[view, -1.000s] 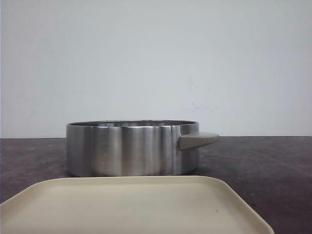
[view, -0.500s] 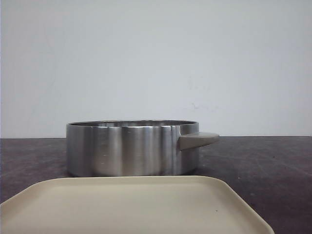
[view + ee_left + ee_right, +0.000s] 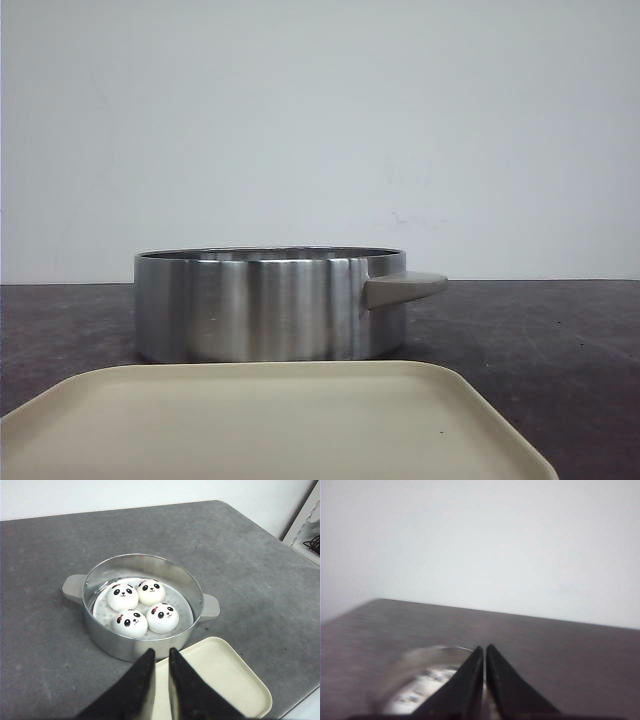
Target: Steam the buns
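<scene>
Front view: steel steamer pot (image 3: 270,305) mid-frame behind an empty cream tray (image 3: 270,420). Left wrist: four panda buns (image 3: 141,607) sit in the pot, left gripper (image 3: 160,655) nearly pressed together, empty. Right wrist (blurred): right gripper (image 3: 484,652) pressed together. Loading looks finished; next probably a lid, none visible

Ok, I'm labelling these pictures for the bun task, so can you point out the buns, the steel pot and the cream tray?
buns (image 3: 142,606): left wrist view, middle of the four-bun cluster.
steel pot (image 3: 260,310): front view, outer side wall.
cream tray (image 3: 270,420): front view, bare flat top.
</scene>
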{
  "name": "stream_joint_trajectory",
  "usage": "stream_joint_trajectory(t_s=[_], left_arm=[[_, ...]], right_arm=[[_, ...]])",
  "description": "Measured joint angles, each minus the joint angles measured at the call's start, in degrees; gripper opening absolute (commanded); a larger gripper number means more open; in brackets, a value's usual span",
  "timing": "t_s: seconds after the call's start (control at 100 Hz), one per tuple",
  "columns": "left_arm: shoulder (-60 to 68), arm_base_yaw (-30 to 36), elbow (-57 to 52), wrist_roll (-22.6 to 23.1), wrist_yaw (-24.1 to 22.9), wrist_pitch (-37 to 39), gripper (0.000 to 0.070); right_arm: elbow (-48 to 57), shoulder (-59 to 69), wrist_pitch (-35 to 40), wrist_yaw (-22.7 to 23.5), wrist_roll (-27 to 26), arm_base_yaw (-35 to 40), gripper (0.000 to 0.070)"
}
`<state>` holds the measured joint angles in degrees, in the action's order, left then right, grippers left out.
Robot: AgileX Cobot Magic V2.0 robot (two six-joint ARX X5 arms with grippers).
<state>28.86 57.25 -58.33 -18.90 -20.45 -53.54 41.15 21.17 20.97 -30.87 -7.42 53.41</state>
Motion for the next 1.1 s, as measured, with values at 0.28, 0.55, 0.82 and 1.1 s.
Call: stream_joint_trajectory(t_s=[0.28, 0.55, 0.82, 1.1], left_arm=[[0.0, 0.0, 0.0, 0.0, 0.0, 0.0, 0.0000], [0.0, 0.0, 0.0, 0.0, 0.0, 0.0, 0.0000], [0.0, 0.0, 0.0, 0.0, 0.0, 0.0, 0.0000], [0.0, 0.0, 0.0, 0.0, 0.0, 0.0, 0.0000]], right_arm=[[-19.1, -8.5, -10.0, 24.5, 0.2, -29.6, 0.0007], [-37.7, -19.0, -20.2, 39.0, 0.2, -41.6, 0.0007], [-40.3, -21.0, -13.3, 44.5, 0.2, -45.5, 0.0007], [-40.3, -21.0, -12.0, 44.2, 1.4, -46.1, 0.0007]])
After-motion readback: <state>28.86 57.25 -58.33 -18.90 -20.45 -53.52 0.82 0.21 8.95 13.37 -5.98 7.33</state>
